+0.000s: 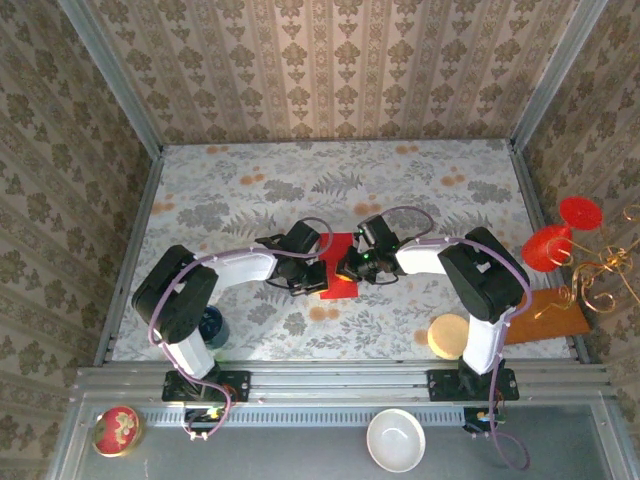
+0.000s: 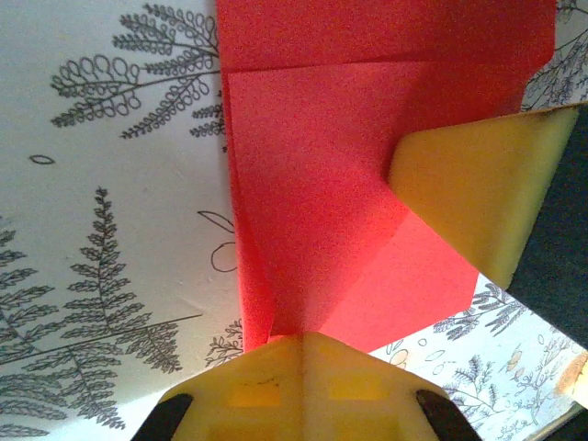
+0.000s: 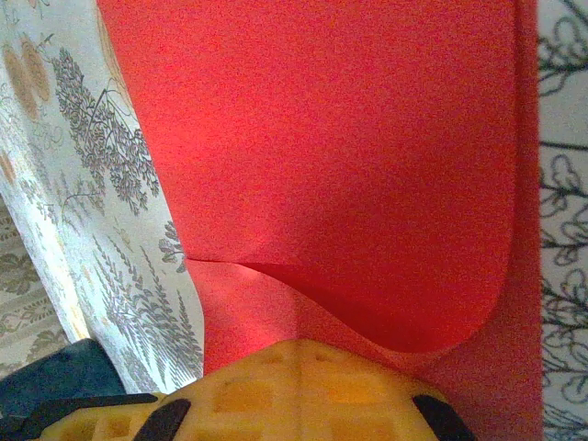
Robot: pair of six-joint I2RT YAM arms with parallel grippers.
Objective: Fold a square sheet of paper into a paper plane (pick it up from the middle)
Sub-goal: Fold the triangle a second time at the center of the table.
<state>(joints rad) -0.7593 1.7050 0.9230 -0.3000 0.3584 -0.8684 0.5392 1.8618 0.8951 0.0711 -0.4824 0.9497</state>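
The square sheet of paper [image 1: 338, 286] is bright red and lies partly folded on the floral table between my two grippers. The left gripper [image 1: 308, 272] is shut. Its yellow fingertips [image 2: 276, 363] pinch a raised ridge at the near edge of the paper [image 2: 322, 184]. My right gripper [image 1: 353, 268] is shut too, its tips pressed down on the sheet from the other side. Its yellow finger [image 2: 473, 179] lies on the red in the left wrist view. Seen from the right wrist, a loose layer of paper [image 3: 322, 138] bulges up just ahead of the right gripper [image 3: 317, 347].
Red translucent glasses [image 1: 556, 238], a gold wire piece [image 1: 598, 272] and a brown board [image 1: 548, 316] sit at the right edge. A pale round disc [image 1: 449, 335] lies by the right arm's base, a blue object [image 1: 212, 325] by the left. A white bowl [image 1: 395, 440] and red tin [image 1: 117, 430] rest on the near ledge.
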